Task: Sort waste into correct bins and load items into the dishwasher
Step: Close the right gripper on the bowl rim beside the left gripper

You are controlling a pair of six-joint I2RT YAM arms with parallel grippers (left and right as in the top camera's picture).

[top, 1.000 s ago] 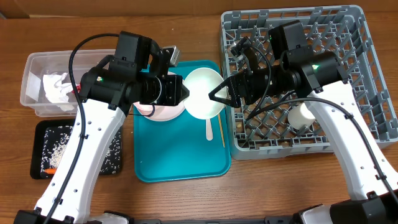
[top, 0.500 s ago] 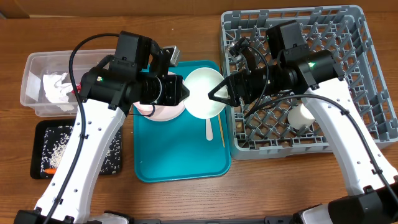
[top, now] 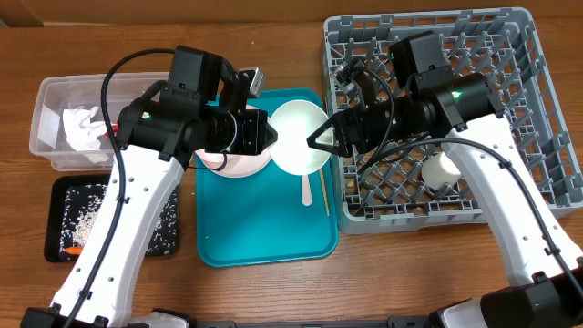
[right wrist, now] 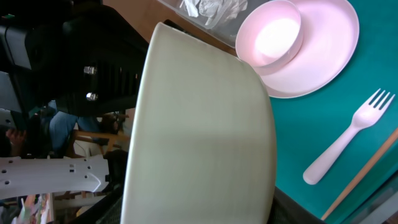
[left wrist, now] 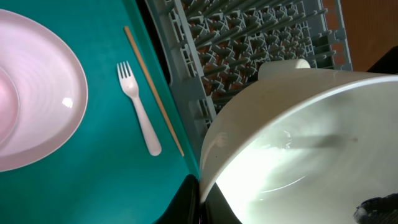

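my left hand (top: 270,135) was closed tight on the rim of the white bowl (top: 299,137), holding it tilted above the teal tray (top: 264,228). my right hand (top: 316,139) stood partly open at its other rim, beside the dish rack (top: 510,55).

We see a brown wooden table (top: 273,292) with visible grain spreading around the teal tray and the dish rack, evenly lit from above.
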